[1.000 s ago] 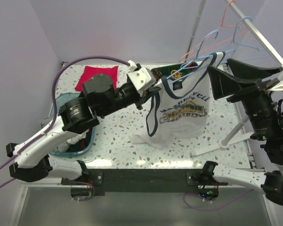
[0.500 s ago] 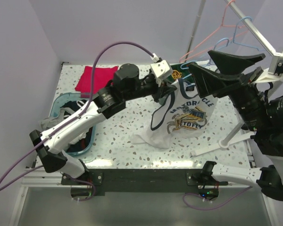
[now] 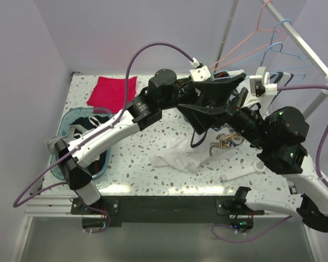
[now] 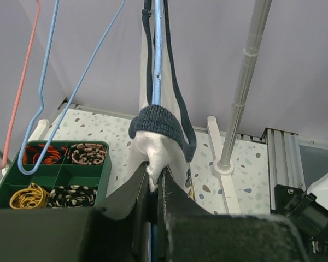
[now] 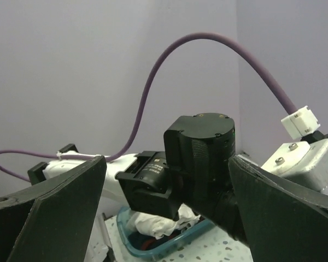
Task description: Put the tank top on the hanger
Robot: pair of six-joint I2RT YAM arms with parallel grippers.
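Our left hand [image 4: 154, 173] is clamped on a fold of the tank top [image 4: 156, 142]. The shirt's navy-trimmed straps rise straight above the fingers, along the wire of the hanger [image 4: 158, 54], and its hem trails on the speckled white worktop [image 4: 251, 164] below. Our right hand [image 5: 167, 164] is spread wide and holds nothing, facing the left arm's wrist. Left of the left hand sits a green compartment tray [image 4: 49, 174]. To its right stands the rack pole [image 4: 243, 87]. Pale lilac walls [image 4: 306, 65] close in behind.

Pale lilac walls [image 3: 126, 27] — white speckled tabletop [image 3: 136, 158] — steel garment rail [image 3: 300, 40]
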